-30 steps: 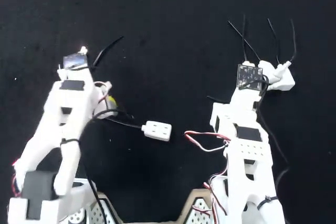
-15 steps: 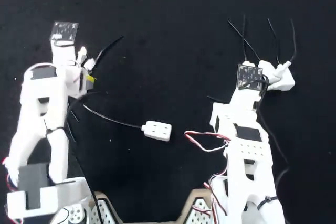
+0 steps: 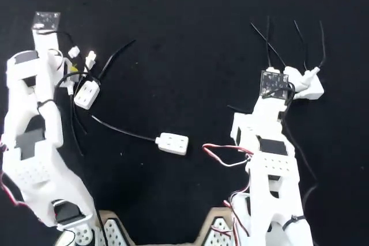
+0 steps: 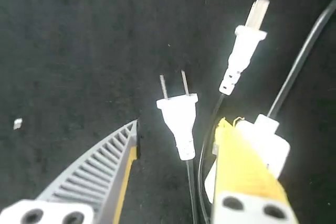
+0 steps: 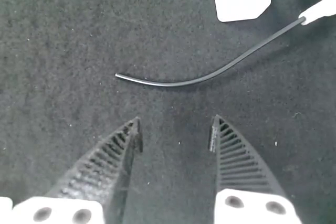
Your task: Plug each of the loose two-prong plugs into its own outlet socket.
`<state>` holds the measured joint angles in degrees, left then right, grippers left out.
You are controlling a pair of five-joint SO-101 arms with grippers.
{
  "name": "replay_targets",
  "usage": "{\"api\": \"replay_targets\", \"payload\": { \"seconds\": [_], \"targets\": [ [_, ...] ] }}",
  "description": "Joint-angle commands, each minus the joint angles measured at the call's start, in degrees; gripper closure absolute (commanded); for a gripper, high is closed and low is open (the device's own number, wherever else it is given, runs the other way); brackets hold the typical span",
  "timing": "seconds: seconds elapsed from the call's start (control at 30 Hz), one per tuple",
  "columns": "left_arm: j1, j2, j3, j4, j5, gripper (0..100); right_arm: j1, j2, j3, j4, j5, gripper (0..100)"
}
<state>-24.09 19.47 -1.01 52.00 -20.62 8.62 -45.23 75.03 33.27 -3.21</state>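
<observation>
At the far left of the desk (image 3: 190, 38) the left gripper (image 4: 178, 126) hangs with its fingers (image 4: 105, 174) spread either side of a two-prong plug (image 4: 178, 113), apart from it. A second plug (image 4: 243, 45) lies just beyond, and a white outlet block (image 3: 86, 94) sits beside them. The plugs look light, hard and smooth, on springy black cords, so I judge the moulded body behind the prongs is the place to pinch. Mid-desk an outlet strip (image 3: 173, 143) lies with nothing plugged in, as far as I can see. At the right, the right gripper (image 5: 176, 121) has its fingers (image 5: 113, 161) spread over bare desk near a thin black cable (image 5: 210, 78), beside a far outlet block (image 3: 308, 89)
</observation>
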Motion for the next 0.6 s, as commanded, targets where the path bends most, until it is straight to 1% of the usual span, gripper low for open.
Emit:
{"api": "replay_targets", "payload": {
  "seconds": [0.0,0.27,0.47,0.5,0.53,0.57],
  "targets": [
    [1.27,1.76,-4.97,-0.97,0.88,76,0.79,-1.45,-3.56,-1.05,-0.62,79.4],
    [0.13,8.35,-10.86,-1.32,0.88,76,0.79,-1.45,-3.56,-0.97,-0.62,79.4],
    [1.36,13.63,-12.79,-0.88,0.97,76,0.79,-1.45,-3.56,-0.97,-0.62,79.4],
    [1.45,13.71,-12.70,-0.88,1.05,77,0.79,-1.45,-3.56,-0.97,-0.62,79.4],
    [1.45,13.71,-12.53,-0.79,1.67,80,0.79,-1.45,-3.56,-0.97,-0.62,79.4],
    [1.54,13.71,-12.53,-0.70,2.99,85,0.79,-1.45,-3.56,-0.97,-0.62,79.4]
  ]
}}
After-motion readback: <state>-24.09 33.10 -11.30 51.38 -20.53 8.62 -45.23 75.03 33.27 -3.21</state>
